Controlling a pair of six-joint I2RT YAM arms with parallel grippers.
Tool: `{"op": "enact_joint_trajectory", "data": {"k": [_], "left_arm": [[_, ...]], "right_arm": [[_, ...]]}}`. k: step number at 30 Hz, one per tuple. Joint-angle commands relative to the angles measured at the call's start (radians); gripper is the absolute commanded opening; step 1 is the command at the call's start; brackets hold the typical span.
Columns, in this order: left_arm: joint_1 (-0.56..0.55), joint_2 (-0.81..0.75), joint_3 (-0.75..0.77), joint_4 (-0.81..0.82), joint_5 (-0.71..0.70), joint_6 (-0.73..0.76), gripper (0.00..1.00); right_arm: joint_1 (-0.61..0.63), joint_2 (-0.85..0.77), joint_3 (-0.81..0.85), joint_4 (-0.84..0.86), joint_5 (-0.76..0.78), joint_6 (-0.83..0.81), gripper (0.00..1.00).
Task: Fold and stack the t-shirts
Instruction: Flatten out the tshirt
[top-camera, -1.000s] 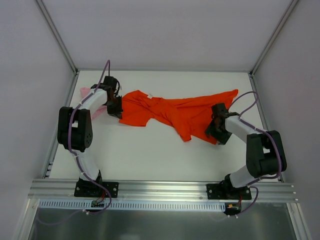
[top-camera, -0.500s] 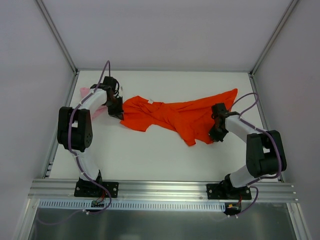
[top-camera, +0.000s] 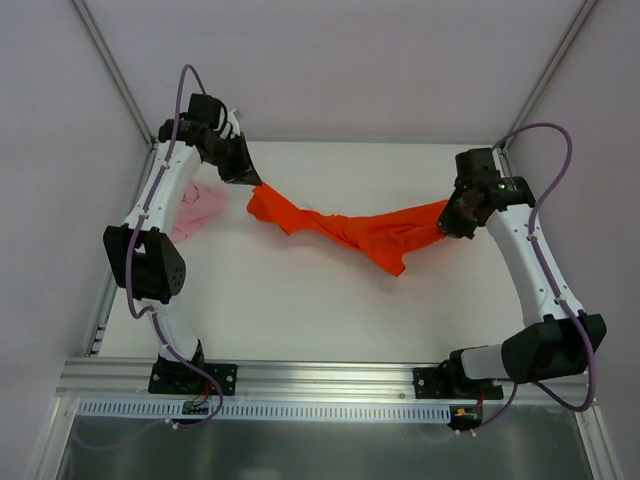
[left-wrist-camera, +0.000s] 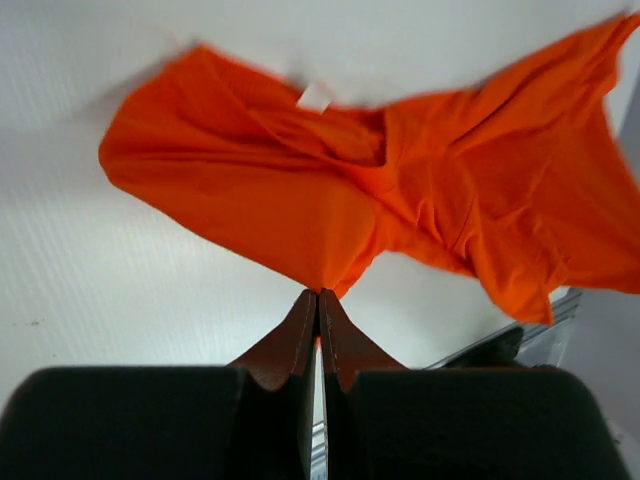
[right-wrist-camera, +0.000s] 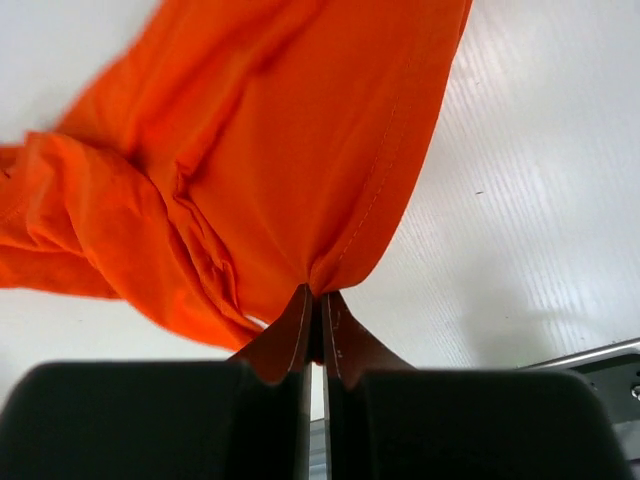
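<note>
Top external view shows the orange shirt (top-camera: 350, 228) stretched as a twisted band between the two arms, across the white table (top-camera: 300, 310). The left gripper (top-camera: 247, 180) and right gripper (top-camera: 448, 216) each pinch one end, jaws closed tight on cloth. The pink shirt (top-camera: 198, 208) lies crumpled near the table's left edge

Your left arm (top-camera: 163, 190) and right arm (top-camera: 535, 262) are built alike: white tubular links joined by bulky black joint housings (top-camera: 146, 268). A thin purple cable (top-camera: 181, 88) runs along each arm, standing off it in loose loops. Each arm is mounted on a flat black base plate (top-camera: 190, 378). The left end effector (left-wrist-camera: 318, 300) and right end effector (right-wrist-camera: 315, 298) each carry two rust-brown, wedge-shaped fingers (left-wrist-camera: 290, 345) on a blocky matte-black body.
</note>
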Motion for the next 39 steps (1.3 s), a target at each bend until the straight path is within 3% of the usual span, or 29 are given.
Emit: {"op": "enact_joint_trajectory", "data": {"k": [1,8,12,16,19,23,26,30,34,39], "left_arm": [[0.004,-0.023,0.213,-0.093,0.034,-0.104,0.0],[0.107,-0.069,0.39,-0.003,0.095,-0.296,0.0],[0.17,-0.067,0.441,0.021,0.089,-0.35,0.0],[0.193,-0.116,0.382,0.063,0.101,-0.364,0.0],[0.253,-0.124,0.443,0.178,0.159,-0.434,0.0],[0.235,-0.08,0.485,0.345,0.334,-0.567,0.0],[0.202,-0.116,0.497,0.411,0.383,-0.526,0.0],[0.198,-0.218,0.488,0.475,0.344,-0.433,0.0],[0.173,-0.314,0.487,0.465,0.297,-0.339,0.0],[0.09,-0.414,0.516,0.402,0.153,-0.193,0.0]], "right_arm": [[-0.046,-0.019,0.151,-0.169,0.029,-0.053,0.01],[-0.173,0.111,0.514,-0.278,-0.046,-0.135,0.01],[-0.25,0.26,0.866,-0.371,-0.104,-0.156,0.01],[-0.299,0.332,0.993,-0.447,-0.19,-0.165,0.01],[-0.339,0.268,1.062,-0.335,-0.273,-0.138,0.01],[-0.357,0.268,1.088,-0.304,-0.28,-0.131,0.01],[-0.328,0.215,1.088,-0.23,-0.29,-0.194,0.01],[-0.328,-0.006,0.988,-0.048,-0.241,-0.23,0.01],[-0.325,-0.051,1.014,-0.06,-0.182,-0.315,0.01],[-0.307,-0.171,0.923,0.055,-0.187,-0.421,0.01]]}}
